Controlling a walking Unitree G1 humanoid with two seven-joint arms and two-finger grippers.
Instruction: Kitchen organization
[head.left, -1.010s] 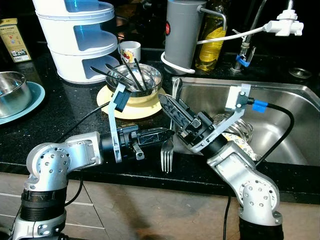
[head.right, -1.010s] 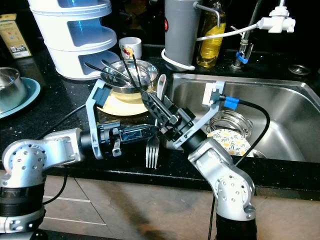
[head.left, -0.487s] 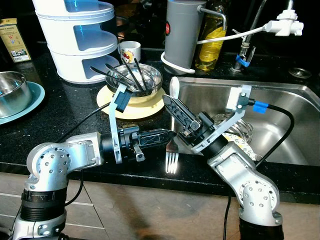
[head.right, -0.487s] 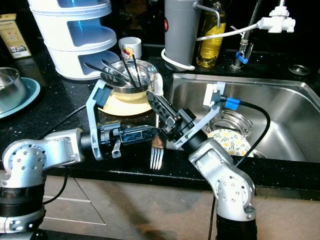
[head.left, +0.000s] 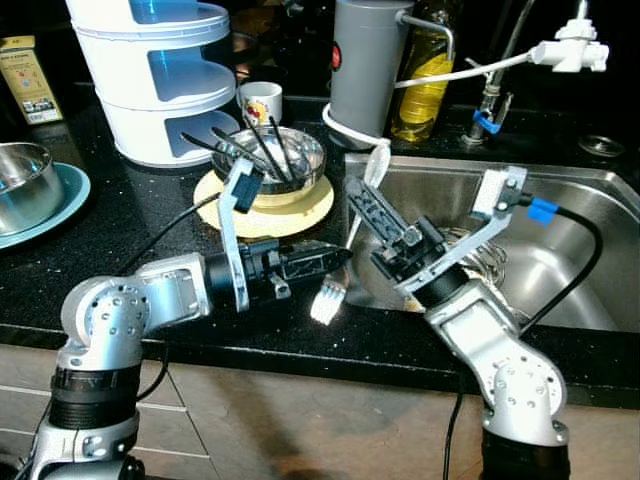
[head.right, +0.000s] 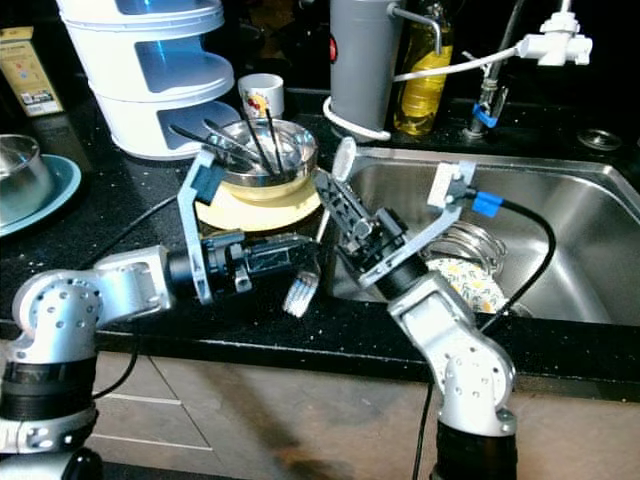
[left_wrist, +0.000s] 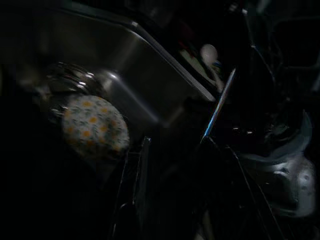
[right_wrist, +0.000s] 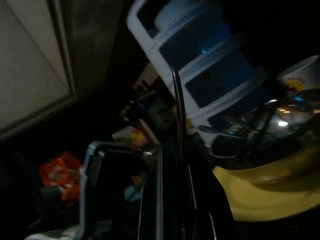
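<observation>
Over the front edge of the speckled black stone table (head.left: 120, 240), beside the sink, a shiny metal fork with a pale rounded handle (head.left: 345, 245) is held tilted, tines down and blurred, handle tip up. It is gripped partway up its stem by the left end effector, whose long black ribbed fingers are clamped on it. The left end effector (head.left: 325, 262) lies level just beside the tines.

Behind them a polished steel bowl (head.left: 272, 160) sits on a flat pale-yellow round plate (head.left: 222, 205) and holds several dark slender utensils (head.left: 245, 145) leaning against its rim. In the brushed stainless steel sink (head.left: 580, 260) a round floral-patterned lid (head.right: 462, 285) lies near shiny metal ware, both partly hidden by the right arm. Both wrist views are very dark.
</observation>
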